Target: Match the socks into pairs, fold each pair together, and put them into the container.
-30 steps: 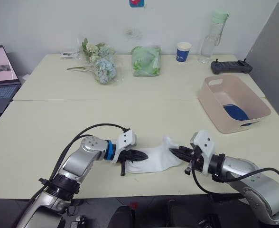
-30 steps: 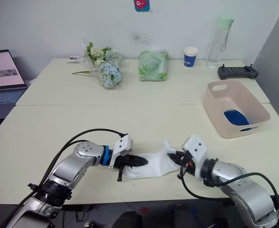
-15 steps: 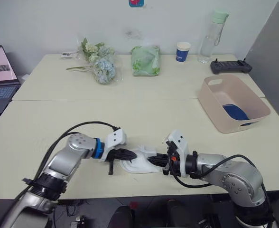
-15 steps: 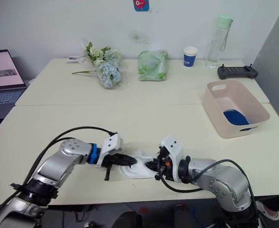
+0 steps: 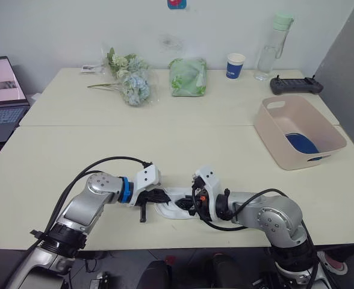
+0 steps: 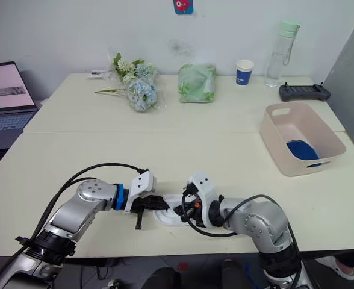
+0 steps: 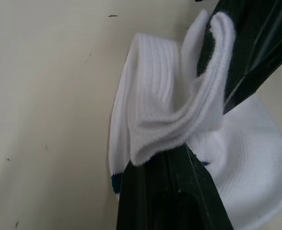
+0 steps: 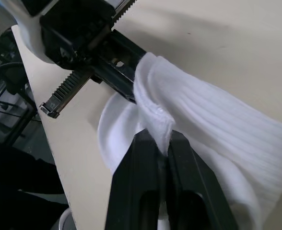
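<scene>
the fold is the step in hand, i'd say. taking the container (image 5: 299, 129) as my landmark, the work sits well away from it, down at the near edge of the table (image 5: 105, 150) and off to its left.

starting from the left: the left gripper (image 5: 155, 197) has its black fingers pinched on one end of the white socks (image 5: 177, 201); the wrist view shows ribbed cloth bunched over a finger (image 7: 170, 191), with a dark mark at the cuff edge. next along, the socks lie doubled in a soft, thick lump, knit ribs clear, edges rounded. then the right gripper (image 5: 192, 203), its fingers (image 8: 150, 187) squeezed together on a fold of the same cloth, brought across close to the left one.

further right, the container is a pale pink tub, smooth hard plastic, rounded corners, a handle slot, with something navy blue (image 5: 300, 143) lying in its bottom.

the next move, i judge, calls for pressing the fold flat and letting one side go, so a single gripper can carry the bundle over to the container without it springing open.
</scene>
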